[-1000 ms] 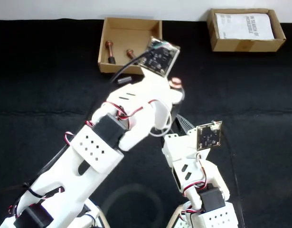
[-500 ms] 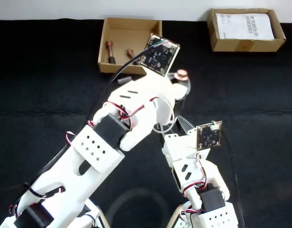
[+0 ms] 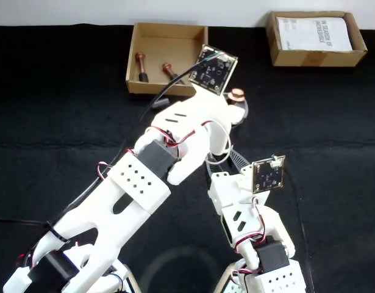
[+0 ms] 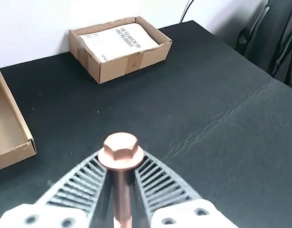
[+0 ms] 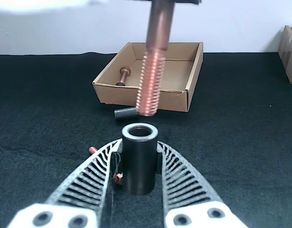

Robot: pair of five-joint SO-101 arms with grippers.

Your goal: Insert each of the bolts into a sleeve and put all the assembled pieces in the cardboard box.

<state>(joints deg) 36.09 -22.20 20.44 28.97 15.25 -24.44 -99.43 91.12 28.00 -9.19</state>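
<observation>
Right wrist view: right claw (image 5: 139, 145) pinches a dark sleeve (image 5: 139, 166) by its sides. Sleeve is upright, bore facing up, low over the black table (image 5: 240, 142). Copper bolt (image 5: 153, 71) hangs thread-end down above it. Tip is just over the bore, not yet in, w/ a small gap visible. Bolt leans slightly off vertical.

Left wrist view: left claw (image 4: 120, 159) is clamped on the bolt shank just under the hex head. Head sticks out past the fingertips.

High view: left arm stretches across toward the cardboard box (image 3: 132, 58). Bolt head is beside the box, outside it. Box is open-topped, at far edge of table. 2 assembled pieces (image 3: 141, 67) lie inside, one by a side wall, one nearer the middle. One loose sleeve (image 5: 125, 113) lies on its side on the table just in front of the box. Second box (image 3: 315, 58) w/ a printed sheet (image 3: 314, 32) sits well apart, at the far corner.
</observation>
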